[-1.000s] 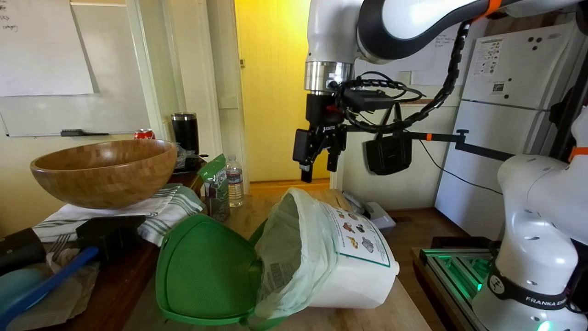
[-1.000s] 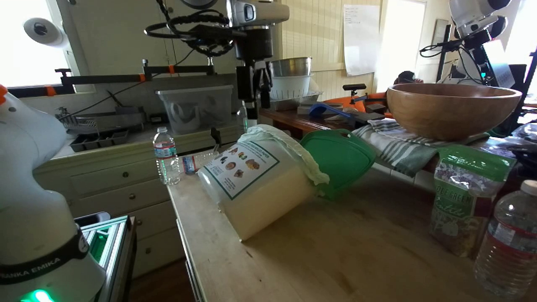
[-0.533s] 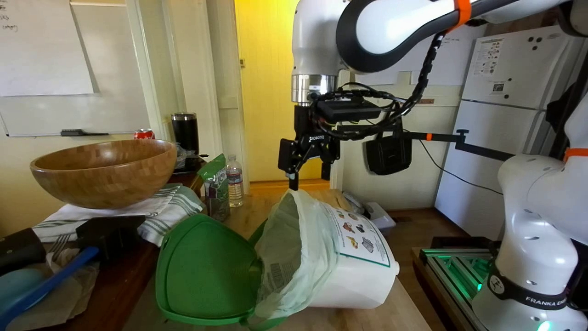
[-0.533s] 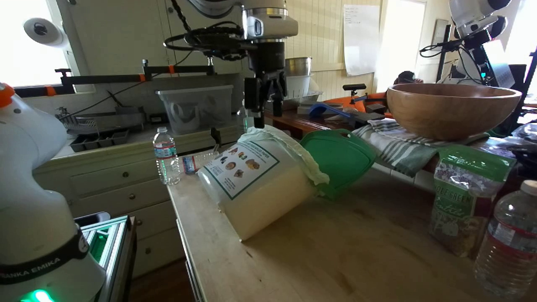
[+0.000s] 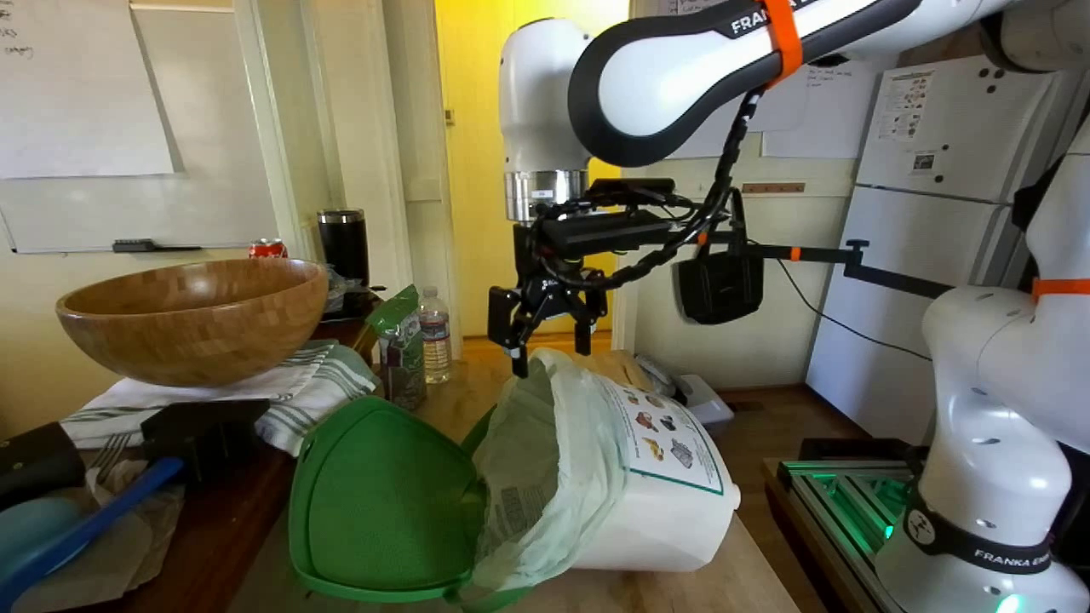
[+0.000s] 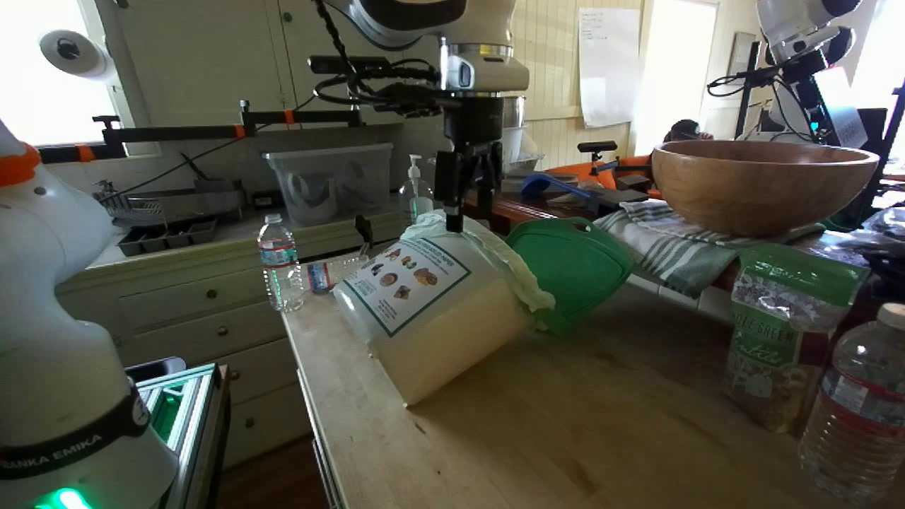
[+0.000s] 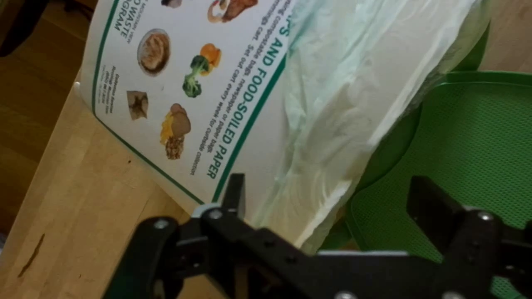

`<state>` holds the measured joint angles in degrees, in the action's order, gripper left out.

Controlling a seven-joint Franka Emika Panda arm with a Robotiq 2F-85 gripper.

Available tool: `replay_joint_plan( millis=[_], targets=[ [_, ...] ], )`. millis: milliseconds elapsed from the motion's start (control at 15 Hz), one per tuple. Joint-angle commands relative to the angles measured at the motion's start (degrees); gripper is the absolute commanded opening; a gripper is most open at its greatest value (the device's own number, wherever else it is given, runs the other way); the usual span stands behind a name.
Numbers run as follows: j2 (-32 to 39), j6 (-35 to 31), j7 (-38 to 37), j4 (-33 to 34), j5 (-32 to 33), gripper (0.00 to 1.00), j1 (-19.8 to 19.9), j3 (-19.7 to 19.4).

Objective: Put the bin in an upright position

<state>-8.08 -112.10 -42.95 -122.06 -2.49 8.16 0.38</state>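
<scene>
White bin [image 5: 656,515] lies on its side, pale bag [image 5: 588,472] lining it.

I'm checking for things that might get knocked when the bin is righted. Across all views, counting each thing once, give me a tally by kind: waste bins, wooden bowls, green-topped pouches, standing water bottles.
Waste bin: 1
Wooden bowl: 1
Green-topped pouch: 1
Standing water bottles: 2
Total: 5

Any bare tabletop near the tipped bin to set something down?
In an exterior view, the widest bare patch is the tabletop between the bin, the green-topped bag and the bottle beside it. Crowded: where the green lid juts from the bin and the gripper hangs open above.
</scene>
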Motion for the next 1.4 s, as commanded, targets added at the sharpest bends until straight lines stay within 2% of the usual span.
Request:
replay_joint_plan(
  millis=[0, 67, 200, 533, 733, 933, 1333],
  targets=[
    [3.27, 3.46, -2.47, 3.10, -0.12, 1.00, -1.13, -0.83],
    [3.79, 4.29, -2.89, 3.53, -0.19, 0.95, -1.22, -0.92],
    [4.81, 6.06, -3.48, 4.53, -0.16, 0.76, -1.42, -1.13],
    [7.04, 11.08, -4.91, 7.25, -0.43, 0.38, -1.90, -1.84],
    [7.77, 13.28, -5.96, 8.96, -0.55, 0.19, -2.06, -2.22],
    [8.55, 14.30, -6.26, 9.89, -0.57, 0.10, -2.24, -2.54],
    [6.98, 12.14, -4.30, 8.78, -0.87, 0.10, -2.69, -2.64]
  ],
)
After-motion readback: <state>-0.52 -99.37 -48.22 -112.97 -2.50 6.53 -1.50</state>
